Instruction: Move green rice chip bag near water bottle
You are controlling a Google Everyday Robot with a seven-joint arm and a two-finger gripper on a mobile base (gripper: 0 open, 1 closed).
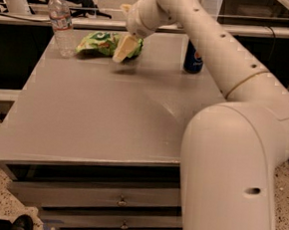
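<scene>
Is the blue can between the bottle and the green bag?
No; the blue can stands far right, while the end effector is at the green bag beside the water bottle.

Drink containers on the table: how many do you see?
2. The water bottle stands at the far left, beside the green rice chip bag; the blue Pepsi can is far right, partly behind the arm. The gripper is at the bag's right end.
</scene>
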